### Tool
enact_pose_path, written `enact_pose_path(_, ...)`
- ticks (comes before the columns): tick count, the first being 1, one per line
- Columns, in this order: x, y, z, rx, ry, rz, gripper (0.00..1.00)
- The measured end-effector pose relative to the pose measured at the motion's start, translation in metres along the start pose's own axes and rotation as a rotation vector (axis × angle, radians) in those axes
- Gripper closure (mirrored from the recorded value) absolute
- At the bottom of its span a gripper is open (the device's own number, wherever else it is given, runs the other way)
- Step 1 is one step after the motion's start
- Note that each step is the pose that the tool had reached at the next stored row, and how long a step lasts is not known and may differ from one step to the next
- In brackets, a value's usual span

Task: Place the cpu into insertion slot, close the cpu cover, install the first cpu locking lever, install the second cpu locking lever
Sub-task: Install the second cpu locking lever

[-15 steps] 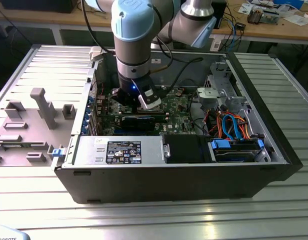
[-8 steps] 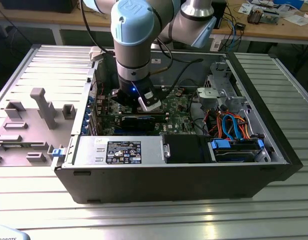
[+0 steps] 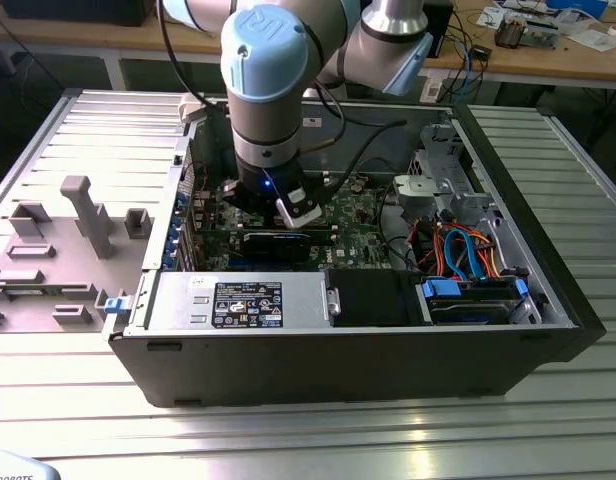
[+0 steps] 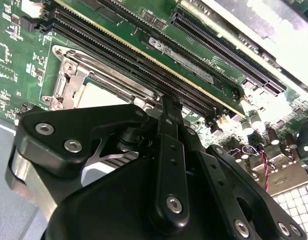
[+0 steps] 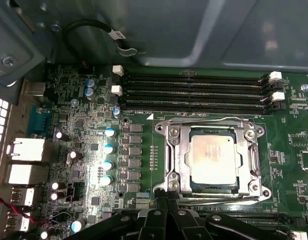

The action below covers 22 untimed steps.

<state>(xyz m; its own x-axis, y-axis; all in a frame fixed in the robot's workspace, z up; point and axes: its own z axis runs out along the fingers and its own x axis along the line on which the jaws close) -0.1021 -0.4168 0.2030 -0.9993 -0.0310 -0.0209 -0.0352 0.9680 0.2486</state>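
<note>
Arm down inside the open computer case [image 3: 548, 330] on the counter [image 3: 318, 430]. The cpu [image 5: 212, 157] sits in its socket, the cpu cover [image 5: 212, 131] framing it, closed flat. The pincer [image 5: 166, 204] hovers at the socket's edge; it's shut, gripping nothing.

Ribbed metal table [image 3: 548, 420], cluttered wooden workbench [image 3: 548, 62] behind
</note>
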Motion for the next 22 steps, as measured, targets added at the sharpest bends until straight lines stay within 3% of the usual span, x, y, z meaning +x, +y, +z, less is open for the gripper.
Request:
enact_pose_path(10,0.0021,-0.0013,0.0052,-0.0276,-0.0003,-0.002,0.89)
enact_pose_path(22,0.0043,0.0010,0.0069,-0.0291,0.0001,-0.004,0.89)
